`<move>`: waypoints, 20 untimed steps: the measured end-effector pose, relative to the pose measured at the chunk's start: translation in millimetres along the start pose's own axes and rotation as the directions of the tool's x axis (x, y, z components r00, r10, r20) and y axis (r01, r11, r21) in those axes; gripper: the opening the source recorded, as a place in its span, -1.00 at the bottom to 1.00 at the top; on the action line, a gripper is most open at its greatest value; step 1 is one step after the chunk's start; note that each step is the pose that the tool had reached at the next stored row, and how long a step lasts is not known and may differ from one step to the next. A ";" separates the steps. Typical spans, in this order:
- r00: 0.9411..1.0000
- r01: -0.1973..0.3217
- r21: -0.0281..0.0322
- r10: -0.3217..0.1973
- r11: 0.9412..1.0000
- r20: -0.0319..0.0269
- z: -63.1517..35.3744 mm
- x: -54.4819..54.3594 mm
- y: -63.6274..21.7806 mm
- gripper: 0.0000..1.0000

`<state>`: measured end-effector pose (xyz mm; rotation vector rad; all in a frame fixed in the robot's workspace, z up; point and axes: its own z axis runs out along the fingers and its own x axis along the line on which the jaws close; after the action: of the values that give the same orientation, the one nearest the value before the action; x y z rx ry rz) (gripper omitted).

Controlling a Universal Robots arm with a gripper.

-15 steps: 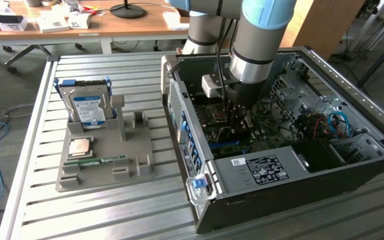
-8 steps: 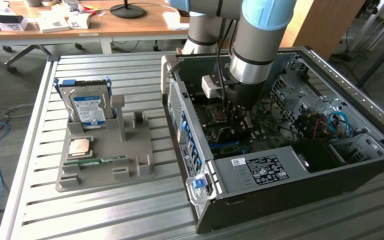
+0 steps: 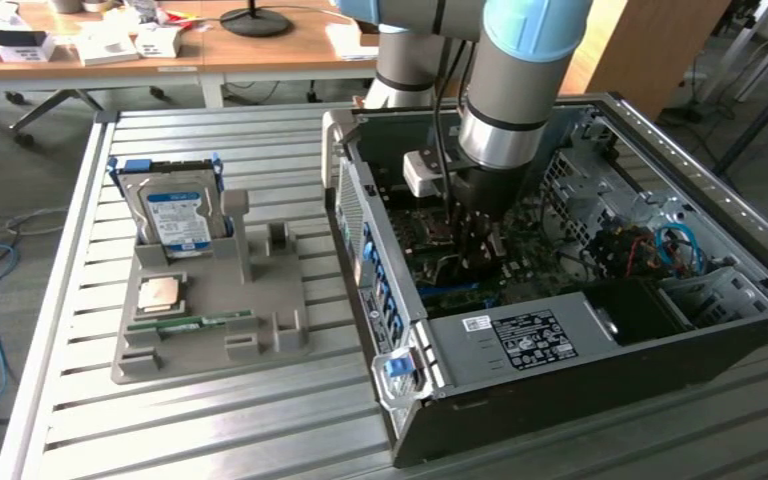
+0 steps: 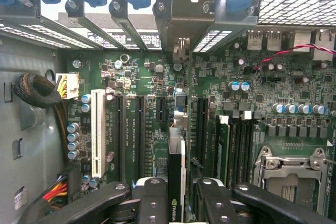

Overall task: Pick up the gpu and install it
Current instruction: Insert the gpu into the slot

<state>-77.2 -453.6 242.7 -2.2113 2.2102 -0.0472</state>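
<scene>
The gpu [image 4: 176,166] shows edge-on in the wrist view as a thin black card standing upright between my two black fingers [image 4: 152,203]. Its silver bracket [image 4: 181,22] stands at the rear slot openings of the case. My gripper [image 4: 178,200] is shut on the card, which sits just over a black expansion slot [image 4: 161,111] on the green motherboard [image 4: 273,85]. In the exterior view the gripper [image 3: 472,240] reaches down inside the open computer case [image 3: 558,350], over the motherboard [image 3: 458,290]. Whether the card's edge is seated in the slot cannot be told.
A grey fixture [image 3: 271,345] on the exterior view's left holds a hard drive [image 3: 177,215], a processor [image 3: 160,292] and a memory stick [image 3: 197,323]. Inside the case are a white slot [image 4: 97,132], the processor socket [image 4: 291,166], memory modules [image 4: 223,150] and cable bundles [image 4: 37,90].
</scene>
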 end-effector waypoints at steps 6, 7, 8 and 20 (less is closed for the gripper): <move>1.000 0.000 0.001 0.000 1.000 0.001 0.3 0.2 0.1 -0.48; 1.000 0.001 0.001 -0.001 1.000 0.002 0.3 0.3 0.1 -0.48; 1.000 0.001 0.001 -0.001 1.000 0.003 0.3 0.5 0.1 -0.48; 1.000 0.001 0.001 -0.001 1.000 0.003 0.7 0.7 0.0 -0.48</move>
<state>-77.3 -454.2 242.0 -2.2106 2.2070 -0.0456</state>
